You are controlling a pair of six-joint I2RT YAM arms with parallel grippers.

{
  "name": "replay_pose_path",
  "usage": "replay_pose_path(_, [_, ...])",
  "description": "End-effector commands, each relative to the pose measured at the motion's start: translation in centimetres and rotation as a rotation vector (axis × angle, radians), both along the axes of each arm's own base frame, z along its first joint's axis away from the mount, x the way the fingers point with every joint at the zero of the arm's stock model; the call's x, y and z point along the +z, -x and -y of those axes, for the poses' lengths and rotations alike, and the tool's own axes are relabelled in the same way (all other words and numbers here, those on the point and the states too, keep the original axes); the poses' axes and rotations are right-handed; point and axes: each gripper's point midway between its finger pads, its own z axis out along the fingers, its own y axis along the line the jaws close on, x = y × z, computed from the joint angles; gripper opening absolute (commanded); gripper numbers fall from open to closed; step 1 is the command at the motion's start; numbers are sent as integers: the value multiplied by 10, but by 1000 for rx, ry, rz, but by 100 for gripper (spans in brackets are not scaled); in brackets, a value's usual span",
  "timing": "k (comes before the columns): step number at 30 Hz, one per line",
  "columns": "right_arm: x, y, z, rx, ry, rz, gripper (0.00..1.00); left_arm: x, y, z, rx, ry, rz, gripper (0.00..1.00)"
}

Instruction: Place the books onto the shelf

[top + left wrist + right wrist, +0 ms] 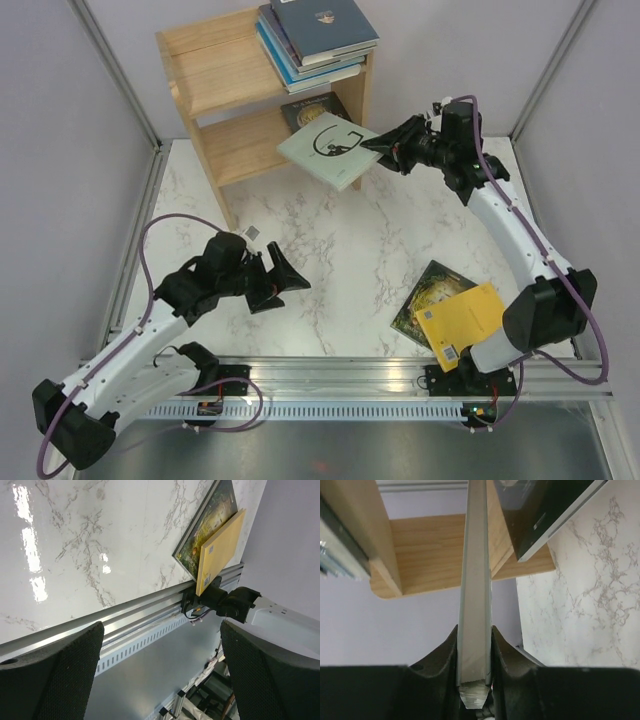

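Placement of the pale "G" book [330,148] looks like the step in hand. The right pincer [388,150] is clamped on one edge of it and carries it nearly flat, a little tilted, in the air just in front of the shelf [215,80], at about the height of the lower tier. To do this well, I would level the cover and steer its free edge toward the right part of that tier, on top of the book there. A dark book [312,108] already rests in the right part, and in the wrist view it sits just beside the held book. The edges to mind are the shelf's right side panel, close to the book's far corner, and the board above, which bears a stack of books [320,35] overhanging its front. Letting go only once the cover is well supported should keep it from tipping out. The left pincer [285,275] hovers over the table [350,240] with jaws wide apart, gripping nothing and well away from the path. A yellow book [462,322] lies partly over a black-and-gold book [430,290] near the right arm's base, not yet shelved.
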Motion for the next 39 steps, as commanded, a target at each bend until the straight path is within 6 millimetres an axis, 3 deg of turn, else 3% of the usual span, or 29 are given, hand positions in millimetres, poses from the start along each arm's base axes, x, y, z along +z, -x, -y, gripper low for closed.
replay_pose_path(1, [69,-26,-4,-37,-150,184,0,17,-3,-15,28,-40,84,99])
replay_pose_path(6, [75,-65,4,-172,-193,211,0,24,2,-21,46,-37,104,99])
replay_pose_path(11, [65,-86,15,-313,-189,198,0,23,7,-28,66,-50,98,99])
replay_pose_path(19, [19,-112,-2,-430,-131,95,0,32,14,-36,95,-34,117,99])
replay_pose_path(30, [-33,-143,-6,-503,-43,-22,2,33,28,-49,130,-26,113,99])
replay_pose_path(32, [-38,-145,-10,-486,-41,-35,13,34,30,-53,142,-23,121,99])
replay_pose_path(33, [-39,-145,-13,-473,-39,-38,32,34,31,-54,145,-24,120,100])
replay_pose_path(35, [-43,-139,-16,-438,-22,-55,50,34,32,-57,155,-28,125,100])
replay_pose_path(36, [-47,-135,-16,-427,-11,-67,67,34,32,-58,159,-31,127,100])
replay_pose_path(37, [-52,-129,-16,-406,10,-82,78,34,32,-60,167,-36,128,100])
replay_pose_path(38, [-44,-121,-15,-394,7,-73,84,36,32,-61,171,-32,137,100])
replay_pose_path(39, [-59,-114,-12,-388,29,-102,95,35,34,-62,172,-37,133,100])
